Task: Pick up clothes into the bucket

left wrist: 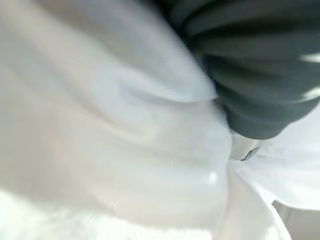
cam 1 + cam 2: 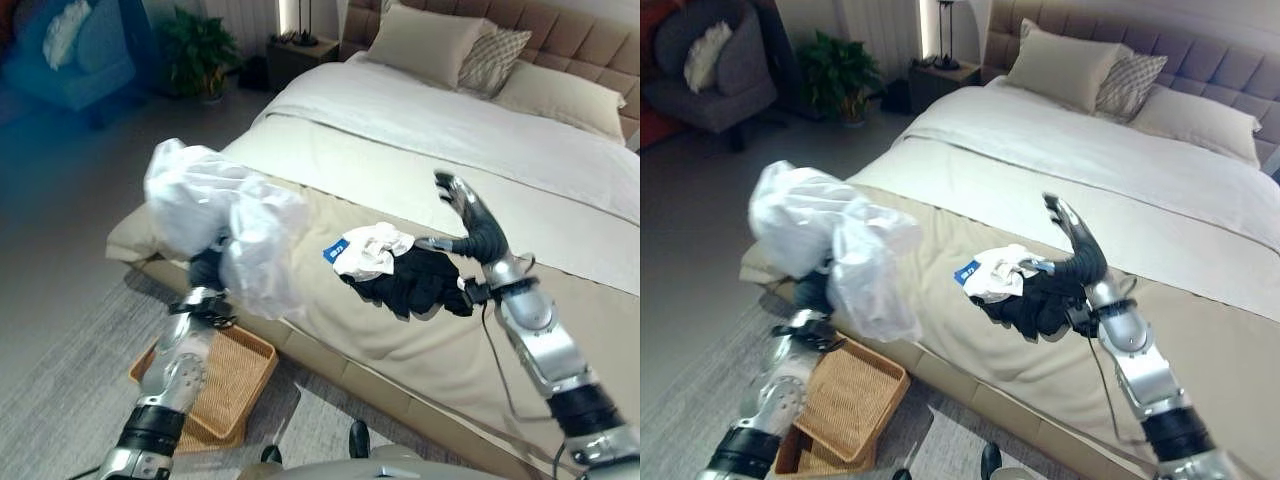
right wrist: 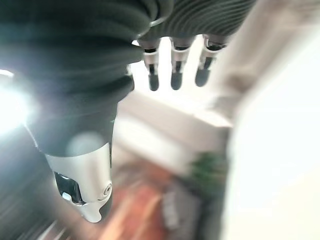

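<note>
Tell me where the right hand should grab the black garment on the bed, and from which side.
Probably at the bunched middle of the black garment, coming down from above. It lies crumpled on the beige bed cover, offering raised folds, with a white cloth on its far-left edge. The open right hand is raised just beside it.

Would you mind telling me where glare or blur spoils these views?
Right wrist view: glare beside the right hand, background smeared. Left wrist view: the white garment sits too close, soft and washed out. Left eye view: a blue haze veils the armchair.
</note>
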You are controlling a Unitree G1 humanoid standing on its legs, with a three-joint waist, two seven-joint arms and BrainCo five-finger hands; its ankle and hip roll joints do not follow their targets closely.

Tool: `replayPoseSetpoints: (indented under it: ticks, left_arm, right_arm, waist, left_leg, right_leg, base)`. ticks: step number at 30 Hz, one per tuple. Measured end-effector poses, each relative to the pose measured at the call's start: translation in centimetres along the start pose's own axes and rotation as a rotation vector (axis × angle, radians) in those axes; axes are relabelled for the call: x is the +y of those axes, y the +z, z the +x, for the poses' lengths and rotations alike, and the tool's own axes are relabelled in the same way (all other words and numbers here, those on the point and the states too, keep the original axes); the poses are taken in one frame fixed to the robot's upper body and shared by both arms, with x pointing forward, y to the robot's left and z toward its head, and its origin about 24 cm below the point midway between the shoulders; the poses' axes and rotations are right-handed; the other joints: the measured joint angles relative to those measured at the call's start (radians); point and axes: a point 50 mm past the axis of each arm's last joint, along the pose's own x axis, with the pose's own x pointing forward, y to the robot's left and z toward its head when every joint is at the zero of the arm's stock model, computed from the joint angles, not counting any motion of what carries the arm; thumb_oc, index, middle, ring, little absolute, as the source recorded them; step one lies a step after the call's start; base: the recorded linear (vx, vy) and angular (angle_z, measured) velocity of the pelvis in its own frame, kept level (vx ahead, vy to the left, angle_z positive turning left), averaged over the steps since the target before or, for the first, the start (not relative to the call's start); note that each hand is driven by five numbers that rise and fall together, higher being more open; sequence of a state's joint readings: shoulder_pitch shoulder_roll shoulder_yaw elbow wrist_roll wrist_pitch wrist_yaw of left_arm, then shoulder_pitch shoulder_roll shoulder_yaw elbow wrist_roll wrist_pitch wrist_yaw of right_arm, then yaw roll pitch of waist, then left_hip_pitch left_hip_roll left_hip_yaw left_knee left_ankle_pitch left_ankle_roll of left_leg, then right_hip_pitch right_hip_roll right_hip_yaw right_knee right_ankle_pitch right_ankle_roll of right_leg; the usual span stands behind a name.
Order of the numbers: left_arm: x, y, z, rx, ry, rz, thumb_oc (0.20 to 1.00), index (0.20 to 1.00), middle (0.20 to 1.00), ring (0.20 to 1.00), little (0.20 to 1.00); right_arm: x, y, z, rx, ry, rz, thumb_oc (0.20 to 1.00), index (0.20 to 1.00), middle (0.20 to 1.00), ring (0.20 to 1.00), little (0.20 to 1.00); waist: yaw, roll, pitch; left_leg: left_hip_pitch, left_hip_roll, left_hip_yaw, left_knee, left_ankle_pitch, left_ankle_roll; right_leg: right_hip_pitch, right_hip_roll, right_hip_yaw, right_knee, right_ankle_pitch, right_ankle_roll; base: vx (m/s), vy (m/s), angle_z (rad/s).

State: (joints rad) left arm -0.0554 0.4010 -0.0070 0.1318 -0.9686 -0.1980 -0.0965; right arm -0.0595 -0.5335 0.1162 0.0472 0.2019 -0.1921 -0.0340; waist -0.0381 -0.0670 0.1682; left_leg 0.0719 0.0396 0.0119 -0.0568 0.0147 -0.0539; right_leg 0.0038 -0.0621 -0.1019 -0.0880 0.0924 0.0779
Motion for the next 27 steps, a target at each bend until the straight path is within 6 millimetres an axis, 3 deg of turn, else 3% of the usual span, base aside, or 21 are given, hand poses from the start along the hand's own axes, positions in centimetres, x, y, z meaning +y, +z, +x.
replayPoseSetpoints:
  ticks: [3, 6, 8, 13, 17, 24, 27]
  left_arm:
    - [3.7, 1.1, -0.9, -0.064, 0.224, 0.063, 0.2, 0.2, 0.2, 0.2, 0.2]
    - [5.7, 2.1, -1.4, -0.116, 0.376, 0.121, 0.2, 0.2, 0.2, 0.2, 0.2]
    - [6.2, 2.5, -1.6, -0.146, 0.427, 0.125, 0.2, 0.2, 0.2, 0.2, 0.2]
    - [6.5, 3.4, -0.5, -0.191, 0.479, 0.173, 0.2, 0.2, 0.2, 0.2, 0.2]
    - [7.5, 6.0, 1.6, -0.227, 0.525, 0.294, 0.2, 0.2, 0.2, 0.2, 0.2]
    - [8.6, 9.7, 4.0, -0.257, 0.606, 0.44, 0.2, 0.2, 0.2, 0.2, 0.2]
    - [7.8, 9.8, 5.3, -0.254, 0.602, 0.468, 0.2, 0.2, 0.2, 0.2, 0.2]
  right_arm:
    - [0.9, -7.3, -3.0, 0.34, -0.078, 0.102, 1.0, 1.0, 1.0, 1.0, 1.0]
    - [1.7, -11.0, -5.3, 0.526, -0.105, 0.099, 1.0, 1.0, 1.0, 1.0, 1.0]
    - [1.9, -12.3, -6.8, 0.602, -0.102, 0.067, 1.0, 1.0, 1.0, 1.0, 1.0]
    - [3.1, -14.4, -7.8, 0.717, -0.042, -0.024, 1.0, 1.0, 1.0, 1.0, 1.0]
    - [4.5, -15.5, -8.5, 0.776, 0.046, -0.088, 1.0, 1.0, 1.0, 1.0, 1.0]
    - [5.6, -15.5, -8.3, 0.773, 0.098, -0.105, 1.0, 1.0, 1.0, 1.0, 1.0]
    - [5.7, -15.1, -7.7, 0.73, 0.1, -0.108, 1.0, 1.0, 1.0, 1.0, 1.0]
  waist:
    - [0.008, -0.012, 0.041]
    - [0.027, -0.016, 0.085]
    - [0.03, -0.018, 0.099]
    - [0.03, -0.04, 0.137]
    - [0.032, -0.066, 0.213]
    - [0.022, -0.149, 0.314]
    - [0.009, -0.153, 0.315]
  left_leg:
    - [-0.055, -0.007, -0.022, 0.022, 0.0, -0.001]
    - [-0.083, -0.01, -0.024, 0.047, -0.001, -0.001]
    - [-0.109, -0.012, -0.041, 0.051, -0.001, -0.001]
    - [-0.163, -0.015, -0.048, 0.088, -0.007, -0.009]
    - [-0.306, -0.01, -0.06, 0.203, -0.036, -0.026]
    - [-0.472, 0.016, -0.062, 0.348, -0.077, -0.039]
    - [-0.578, 0.026, -0.084, 0.436, -0.104, -0.043]
  right_leg:
    - [-0.034, -0.006, -0.02, 0.002, 0.002, 0.0]
    - [-0.049, -0.01, -0.022, 0.0, 0.014, -0.005]
    - [-0.064, -0.013, -0.034, 0.0, 0.015, -0.004]
    - [-0.098, -0.013, -0.041, 0.003, 0.021, -0.004]
    - [-0.197, -0.009, -0.037, 0.032, 0.036, -0.008]
    - [-0.307, 0.021, -0.023, 0.047, 0.068, -0.023]
    - [-0.369, 0.034, -0.04, 0.059, 0.069, -0.02]
  base:
    - [-0.06, 0.028, 0.19]
    - [-0.08, 0.037, 0.06]
    - [-0.08, 0.041, 0.18]
    - [-0.1, 0.042, 0.06]
    - [-0.08, 0.018, 0.0]
    - [-0.08, -0.003, -0.09]
    - [-0.06, -0.029, 0.09]
